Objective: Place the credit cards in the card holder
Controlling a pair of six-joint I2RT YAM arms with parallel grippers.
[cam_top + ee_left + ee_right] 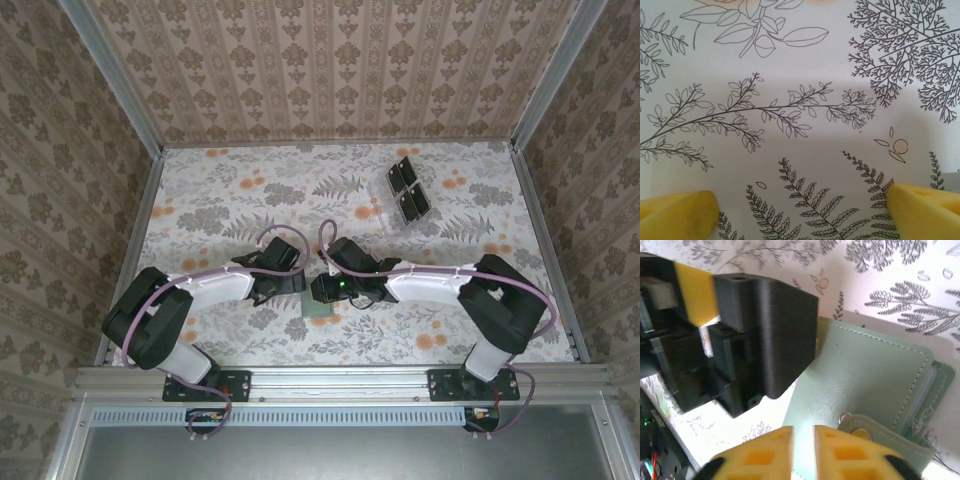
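Note:
The card holder point(860, 370) is a pale green wallet lying on the patterned tablecloth, its snap strap point(875, 432) folded across the near corner. My right gripper point(804, 440) hovers right over its left edge, the yellow fingers a narrow gap apart with nothing pinched between them. From above, the card holder point(318, 308) peeks out just below the right gripper point(326, 290). My left gripper point(802, 210) stands wide open just to the left, over bare cloth, holding nothing. The left gripper point(290, 283) almost meets the right one. The credit cards are hidden.
A clear rack with dark squares point(405, 193) stands at the back right of the table. The black body of the left wrist point(765, 335) sits close against the holder's far-left corner. Metal-framed walls enclose the table on three sides.

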